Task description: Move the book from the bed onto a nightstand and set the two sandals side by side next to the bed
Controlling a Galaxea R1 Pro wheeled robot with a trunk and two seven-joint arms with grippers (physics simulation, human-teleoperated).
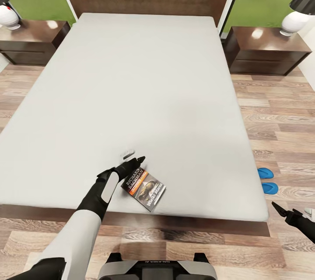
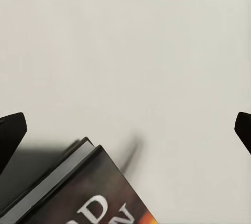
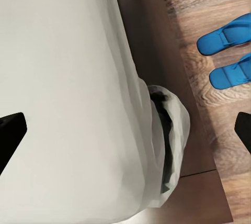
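Observation:
The book (image 1: 144, 188) lies flat on the bed (image 1: 144, 79) near its foot edge, dark cover with white letters and an orange band. My left gripper (image 1: 133, 163) hovers open just past the book's far corner. In the left wrist view the book (image 2: 78, 192) sits low between the widely spread fingers over the mattress (image 2: 125, 35). Two blue sandals (image 1: 267, 180) lie close together on the floor by the bed's right side. My right gripper (image 1: 291, 212) is open, low at the bed's right corner, with the sandals (image 3: 230, 51) ahead of it.
Dark nightstands stand at both sides of the headboard, left (image 1: 30, 42) and right (image 1: 267, 50), each bearing a white lamp (image 1: 293, 22). The bed's dark frame (image 3: 172, 67) runs between mattress and sandals. Wood-plank floor (image 1: 280, 114) stretches along the bed's right side.

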